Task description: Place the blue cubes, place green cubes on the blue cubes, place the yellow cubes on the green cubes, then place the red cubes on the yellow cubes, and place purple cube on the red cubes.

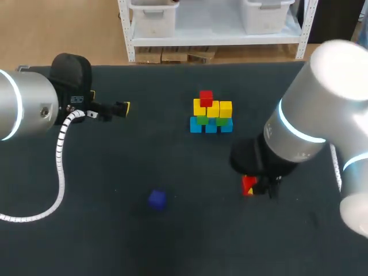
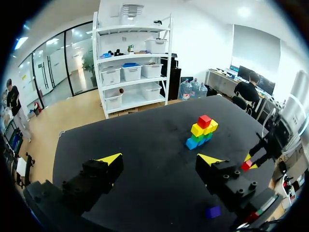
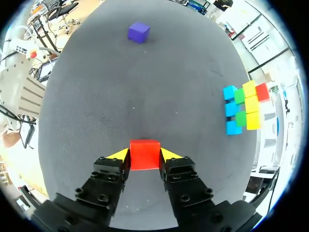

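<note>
The big dark cloth table (image 1: 172,241) lies under everything. The thick silver right arm (image 1: 322,115) comes in from the right side, and the silver left arm (image 1: 29,109) with its white curly cable comes in from the left.

The right gripper (image 3: 145,157) points down at the table. Its two yellow-tipped fingers are close together and squeeze a small red cube (image 3: 144,151) from both sides. The red cube fills the gap between the fingers. You cannot tell if it touches the table or hangs just above it.

The left gripper (image 2: 160,159) has its fingers spread wide. Nothing is between them, only bare table far below.

The stack of small cubes (image 1: 211,115) stands on the table, well ahead of the left fingers and well off to one side of the right fingers. Three blue cubes make the bottom row. Green cubes sit on the blue ones and yellow cubes sit on the green ones. One more red block (image 1: 205,98) sits on top of the yellow ones, at one end of the stack.

A small purple cube (image 1: 157,199) lies alone on the table. It is far ahead of the right fingers and well apart from the left fingers, between the two grippers. It touches nothing else.
</note>
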### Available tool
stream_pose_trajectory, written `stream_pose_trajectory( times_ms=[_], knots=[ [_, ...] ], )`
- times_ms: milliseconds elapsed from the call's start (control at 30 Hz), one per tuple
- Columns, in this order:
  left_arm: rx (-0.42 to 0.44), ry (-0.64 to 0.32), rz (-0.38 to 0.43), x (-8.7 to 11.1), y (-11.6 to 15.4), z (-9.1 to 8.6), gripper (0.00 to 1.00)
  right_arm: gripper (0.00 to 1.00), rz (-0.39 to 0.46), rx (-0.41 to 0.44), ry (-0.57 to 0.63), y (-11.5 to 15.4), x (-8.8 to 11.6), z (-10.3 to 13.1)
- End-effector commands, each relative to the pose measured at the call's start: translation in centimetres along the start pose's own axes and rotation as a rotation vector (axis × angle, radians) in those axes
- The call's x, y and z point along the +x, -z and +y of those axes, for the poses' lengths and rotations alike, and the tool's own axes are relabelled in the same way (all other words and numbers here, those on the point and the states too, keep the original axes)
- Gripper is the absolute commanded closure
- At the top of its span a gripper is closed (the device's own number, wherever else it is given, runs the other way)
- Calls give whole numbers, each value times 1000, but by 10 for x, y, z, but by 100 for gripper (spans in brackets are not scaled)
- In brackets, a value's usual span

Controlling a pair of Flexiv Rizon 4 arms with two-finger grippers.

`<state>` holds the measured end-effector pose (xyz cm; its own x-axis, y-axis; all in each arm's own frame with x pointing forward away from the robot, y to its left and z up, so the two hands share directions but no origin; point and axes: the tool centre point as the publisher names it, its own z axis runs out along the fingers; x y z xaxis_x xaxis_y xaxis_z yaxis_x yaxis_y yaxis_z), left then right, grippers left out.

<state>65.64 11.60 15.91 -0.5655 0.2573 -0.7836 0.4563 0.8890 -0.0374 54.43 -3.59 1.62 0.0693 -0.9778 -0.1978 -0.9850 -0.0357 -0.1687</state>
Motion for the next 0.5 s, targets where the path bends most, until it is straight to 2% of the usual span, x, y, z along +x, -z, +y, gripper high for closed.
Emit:
stream_pose_trajectory(
  times_ms=[33,233,500],
  knots=[
    [9,-1,1,0,0,2,0,100,-15,-15,1,23,2,-16],
    [9,-1,1,0,0,2,0,100,-15,37,4,47,-1,-55],
    [9,-1,1,0,0,2,0,100,-29,67,51,71,-21,-95]
  ],
)
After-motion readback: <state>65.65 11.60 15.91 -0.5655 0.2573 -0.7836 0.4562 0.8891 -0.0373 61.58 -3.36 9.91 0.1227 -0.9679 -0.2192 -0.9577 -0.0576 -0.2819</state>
